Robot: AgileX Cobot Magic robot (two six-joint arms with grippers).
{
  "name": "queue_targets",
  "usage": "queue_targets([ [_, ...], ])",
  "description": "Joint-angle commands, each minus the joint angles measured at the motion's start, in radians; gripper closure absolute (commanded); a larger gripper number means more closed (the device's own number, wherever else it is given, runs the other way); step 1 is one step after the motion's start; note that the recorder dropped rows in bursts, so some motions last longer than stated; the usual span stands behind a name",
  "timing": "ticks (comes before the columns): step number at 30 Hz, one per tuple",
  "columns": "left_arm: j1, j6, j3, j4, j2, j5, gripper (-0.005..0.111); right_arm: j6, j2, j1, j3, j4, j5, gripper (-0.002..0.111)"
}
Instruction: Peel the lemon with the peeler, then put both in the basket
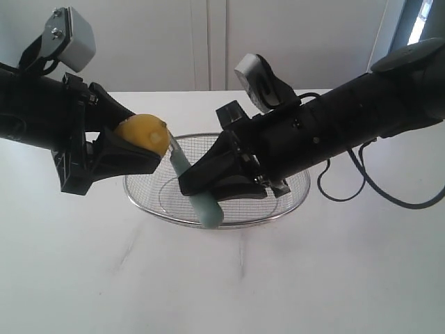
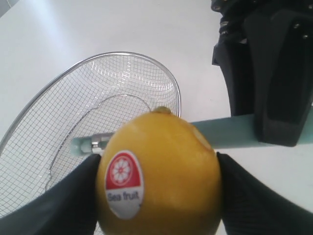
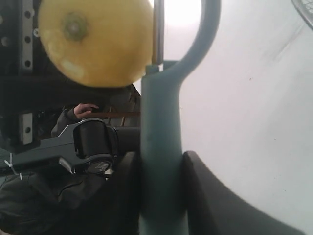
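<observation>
My left gripper (image 1: 142,149) is shut on the yellow lemon (image 1: 142,133), holding it above the left rim of the wire mesh basket (image 1: 292,202). In the left wrist view the lemon (image 2: 159,171) shows a red and white sticker, with black fingers (image 2: 54,205) pressed on both sides. My right gripper (image 1: 208,182) is shut on the teal handle of the peeler (image 1: 198,191). The peeler's head touches the lemon's right side. In the right wrist view the peeler (image 3: 161,147) rises between my fingers (image 3: 210,196), its blade against the lemon (image 3: 95,41).
The basket (image 2: 146,66) stands on a white table (image 1: 222,285) and holds nothing that I can see. A black cable (image 1: 375,188) hangs in a loop from my right arm to the right of the basket. Both arms meet over the basket's left half.
</observation>
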Motion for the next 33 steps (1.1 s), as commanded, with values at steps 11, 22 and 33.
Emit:
queue_targets([
  [11, -0.007, -0.001, -0.004, -0.023, -0.004, 0.013, 0.107, -0.011, -0.195, -0.13, 0.002, 0.019, 0.008, 0.108],
  [22, -0.007, -0.003, -0.004, -0.023, -0.004, 0.013, 0.107, 0.082, -0.124, -0.156, 0.056, -0.178, -0.106, 0.108],
  [33, -0.007, -0.003, -0.004, -0.023, -0.004, 0.013, 0.107, 0.082, 0.028, 0.006, 0.056, -0.168, -0.106, 0.108],
])
